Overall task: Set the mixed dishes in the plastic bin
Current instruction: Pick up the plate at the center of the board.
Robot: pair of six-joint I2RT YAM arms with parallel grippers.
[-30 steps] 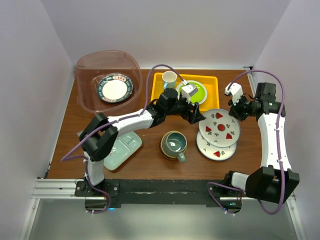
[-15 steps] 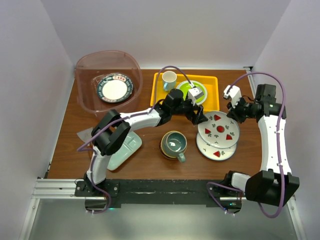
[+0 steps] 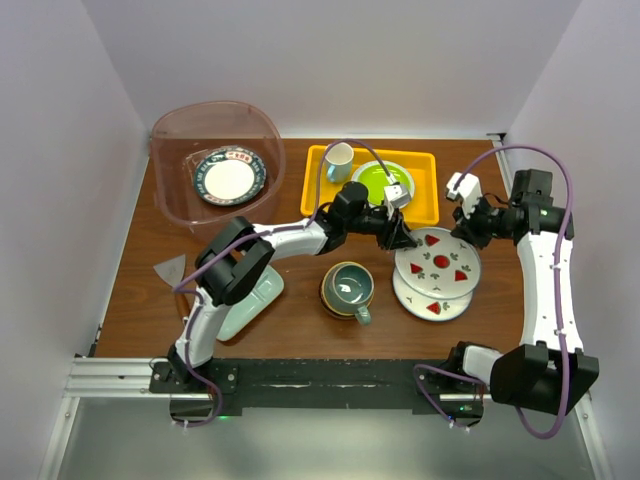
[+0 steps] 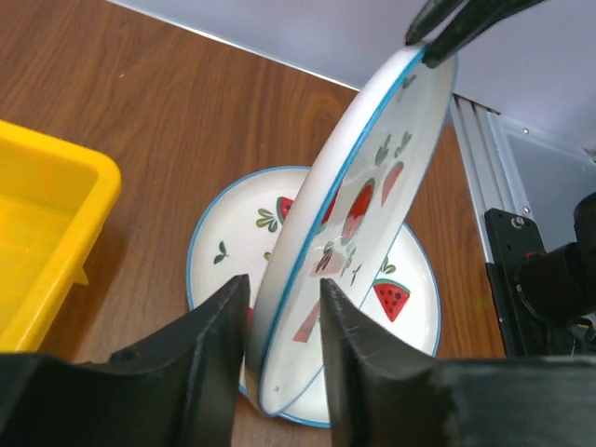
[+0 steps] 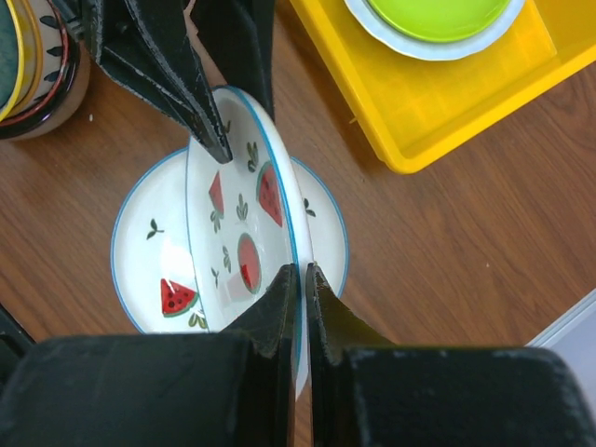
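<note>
Within the last second the left tool (image 3: 400, 238) had left its hover over the flat yellow plastic rectangular tray (image 3: 318, 195). It had come down just off that tray's near right corner. There its jaws narrowed from wide to a slim gap astride the round white ceramic plate with a blue rim and red watermelon marks (image 4: 354, 214).

That tilted plate was held tipped up, its low rim in the air above a second, matching watermelon plate (image 4: 400, 298) that lay flat on the brown wooden counter (image 3: 300, 325). The right tool (image 5: 300, 275) stayed pinched tight on the tilted plate's raised rim, the side farther from the yellow tray.

This looked like a hand-over. The right tool held the dish so the left could take it to the large translucent pinkish plastic bin (image 3: 160, 170). The bin sat well left of the yellow tray and held a blue floral round plate (image 3: 228, 177).

Whether the left tool's pads already pressed on the tilted plate could not be told. Its fingers sat close against both faces, but the contact lines lay in shadow.

The pale green divided rectangular tray (image 3: 255, 295), near-left of the yellow tray, was half hidden under the left arm (image 3: 270, 240). In front of the yellow tray, the teal mug (image 3: 347, 287) sat in stacked patterned bowls (image 3: 328, 298) whose number could not be made out.
</note>
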